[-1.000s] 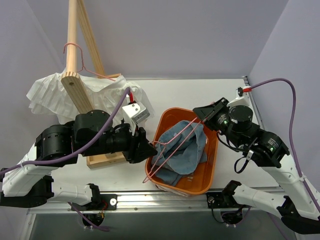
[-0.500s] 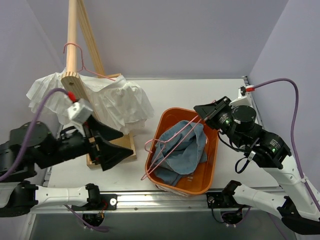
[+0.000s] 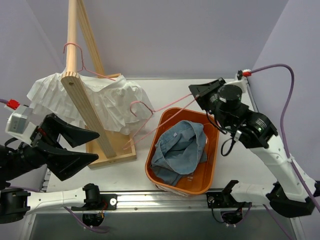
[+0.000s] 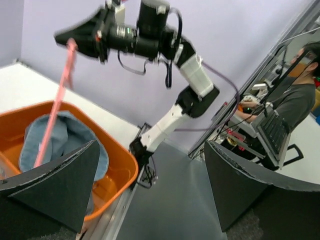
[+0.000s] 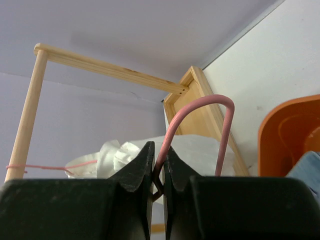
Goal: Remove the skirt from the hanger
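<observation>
The skirt (image 3: pixel 180 150) lies crumpled in the orange basket (image 3: pixel 212 165) in front of the arms, a blue heap filling most of the tub. The pink hanger (image 4: pixel 56 100) is above it, not in it. Its hook and shoulder wires hang in the air just left of the basket, so I judge the separation essentially done.

I'll add one caution. In the left wrist view the wire crosses in front of the denim, and I can't rule out a fold touching the hanger's low end, though the overhead view shows it clear.

My right gripper (image 5: pixel 158 150) is clamped on the hanger's wire, jaws pinched tight with the pink loop arching out between them. From that grip the hanger's long axis runs leftward and slightly toward me, pointing at the wooden rack (image 3: pixel 82 100) and the white cloth (image 3: pixel 115 100) draped on it.

The skirt sits below the right gripper, toward the near side, so that arm is much the nearer one. My left gripper (image 3: pixel 95 146) is at the near-left edge, jaws spread wide around nothing, well apart from both basket and hanger.

What matters next is keeping the hanger's free end high as I carry it away from the basket, so it doesn't snag the white cloth.
</observation>
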